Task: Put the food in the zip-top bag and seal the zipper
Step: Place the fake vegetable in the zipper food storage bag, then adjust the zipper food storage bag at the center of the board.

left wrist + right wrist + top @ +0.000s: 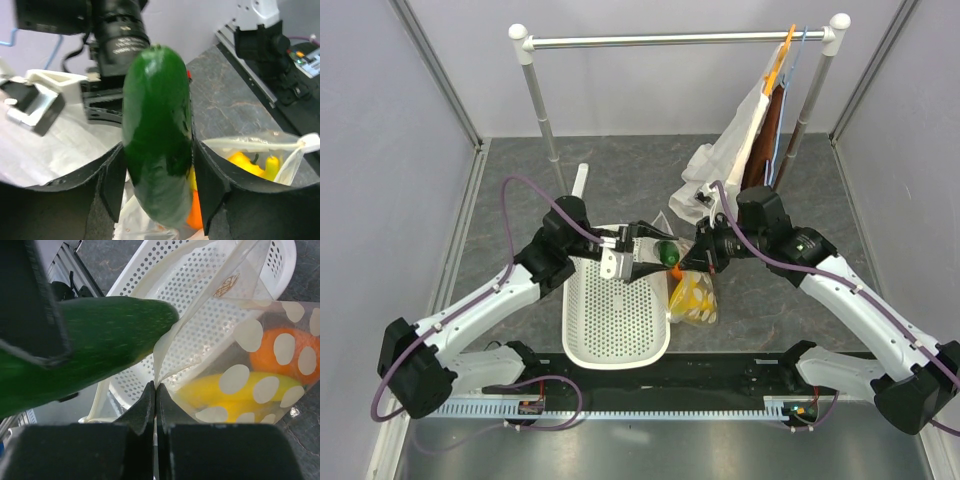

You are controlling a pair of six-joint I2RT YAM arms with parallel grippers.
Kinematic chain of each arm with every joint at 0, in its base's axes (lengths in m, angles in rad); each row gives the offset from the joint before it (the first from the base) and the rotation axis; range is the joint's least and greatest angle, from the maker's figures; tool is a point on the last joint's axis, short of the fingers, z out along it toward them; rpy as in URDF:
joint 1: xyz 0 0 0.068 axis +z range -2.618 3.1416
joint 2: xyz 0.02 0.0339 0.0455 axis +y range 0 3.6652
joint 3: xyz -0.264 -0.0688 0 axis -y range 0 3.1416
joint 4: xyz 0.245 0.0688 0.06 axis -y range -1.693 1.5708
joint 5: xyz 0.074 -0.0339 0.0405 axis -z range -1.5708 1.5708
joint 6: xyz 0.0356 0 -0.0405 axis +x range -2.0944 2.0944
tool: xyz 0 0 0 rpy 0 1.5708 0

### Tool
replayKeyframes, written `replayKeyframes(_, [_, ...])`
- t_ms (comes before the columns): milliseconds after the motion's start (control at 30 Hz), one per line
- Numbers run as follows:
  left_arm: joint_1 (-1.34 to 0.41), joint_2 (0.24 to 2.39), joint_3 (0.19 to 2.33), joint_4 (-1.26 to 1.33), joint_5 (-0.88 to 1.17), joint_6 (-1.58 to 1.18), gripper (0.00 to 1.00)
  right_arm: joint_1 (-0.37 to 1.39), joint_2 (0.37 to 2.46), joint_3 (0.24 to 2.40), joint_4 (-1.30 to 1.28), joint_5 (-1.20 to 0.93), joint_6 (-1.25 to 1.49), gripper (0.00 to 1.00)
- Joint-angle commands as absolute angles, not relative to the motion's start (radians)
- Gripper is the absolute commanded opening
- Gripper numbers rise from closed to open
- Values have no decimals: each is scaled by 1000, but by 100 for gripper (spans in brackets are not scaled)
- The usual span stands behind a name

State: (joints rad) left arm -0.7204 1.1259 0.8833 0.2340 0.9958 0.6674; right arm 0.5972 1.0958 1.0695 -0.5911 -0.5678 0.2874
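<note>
Already bag (235,335) holds banana (240,390), orange (265,360), pepper (242,162); left hand (157,192) clamps cucumber (155,135), right hand (156,400) pinches bag.

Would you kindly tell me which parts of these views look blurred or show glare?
Left wrist view: the cucumber is soft-edged with a faint sheen. Right wrist view: the cucumber is blurred, the zip-top bag dots and basket holes crisper. Top external view: evenly lit, sharp.

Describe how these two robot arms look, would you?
Both the left arm and right arm have smooth white shells with bulky black joints. A purple cable loops along each. The left gripper and right gripper are black, with flat angular fingers.
</note>
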Motion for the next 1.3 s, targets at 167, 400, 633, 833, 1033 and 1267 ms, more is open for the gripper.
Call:
replayKeyframes(167, [-721, 1126, 920, 66, 1080, 972, 97, 586, 1075, 1154, -655, -640, 195, 0])
replayKeyframes(400, [-716, 1054, 959, -191, 1103, 1077, 98, 574, 1054, 1160, -683, -643, 164, 0])
replayKeyframes(633, [-749, 1100, 1051, -423, 1120, 1155, 71, 574, 1055, 1160, -689, -644, 146, 0])
replayKeyframes(833, [-818, 1150, 1094, -547, 1068, 1242, 66, 574, 1065, 1175, -693, -646, 124, 0])
replayKeyframes(1033, [-837, 1164, 1108, -636, 1068, 1259, 55, 574, 1089, 1200, -704, -644, 89, 0])
replayKeyframes(1267, [-882, 1221, 1091, -643, 962, 1221, 52, 574, 1100, 1195, -695, -669, 72, 0])
